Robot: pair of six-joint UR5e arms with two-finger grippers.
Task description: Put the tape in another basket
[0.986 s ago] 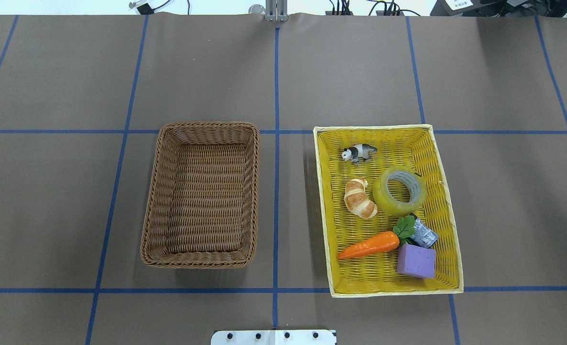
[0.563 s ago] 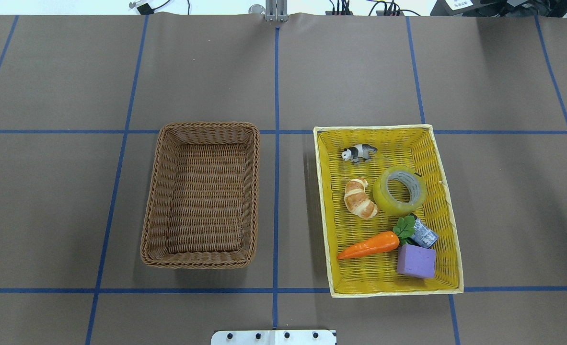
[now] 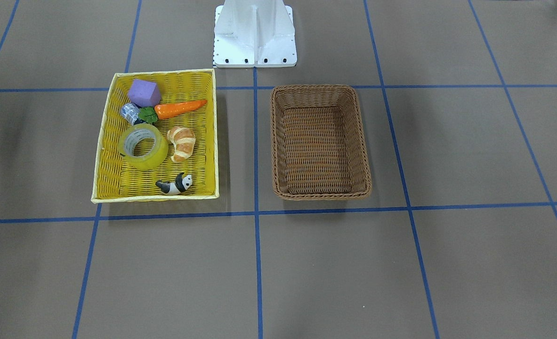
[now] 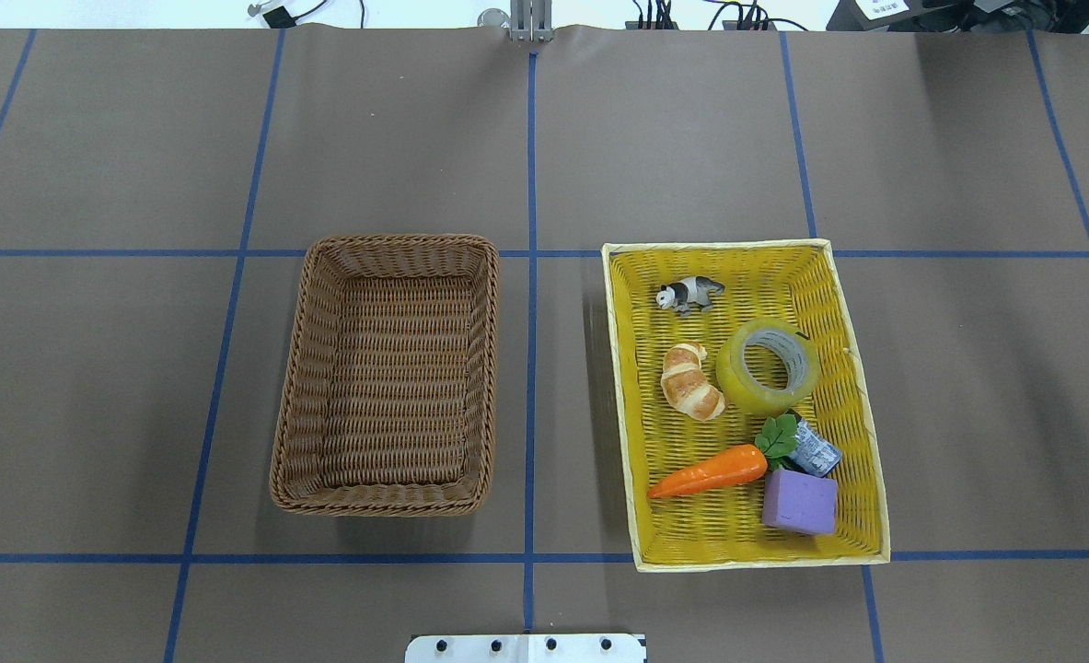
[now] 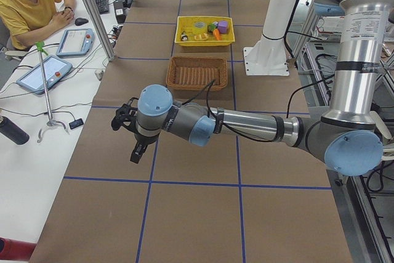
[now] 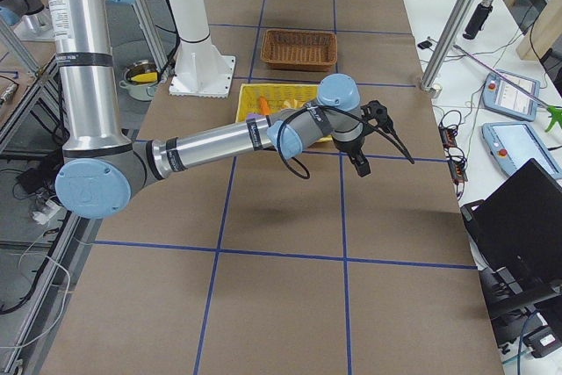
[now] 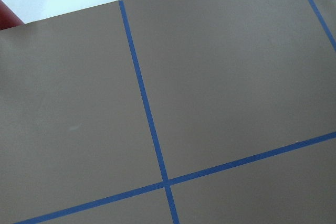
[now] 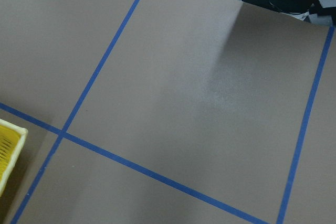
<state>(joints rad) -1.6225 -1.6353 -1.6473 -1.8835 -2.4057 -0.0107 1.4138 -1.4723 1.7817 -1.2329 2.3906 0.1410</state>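
Note:
The tape (image 4: 737, 385), a wide yellow-green roll with a grey-white core, lies flat in the yellow basket (image 4: 863, 396) beside a croissant (image 4: 691, 380). It also shows in the front view (image 3: 154, 156). The brown wicker basket (image 4: 401, 243) stands empty to the left of the yellow one; in the front view (image 3: 320, 195) it is on the right. My left gripper (image 5: 136, 153) hovers over bare table far from both baskets. My right gripper (image 6: 361, 164) hovers just outside the yellow basket's outer side. Both grippers are open.
The yellow basket also holds a panda figure (image 4: 689, 294), a carrot (image 4: 710, 471), a purple block (image 4: 799, 502) and a small blue-white cylinder (image 4: 818, 449). The white robot base (image 3: 254, 33) stands behind the baskets. An operator (image 5: 28, 4) sits at a side desk.
A small dark part has come into the overhead view at its right edge. The baskets and their contents have not moved.

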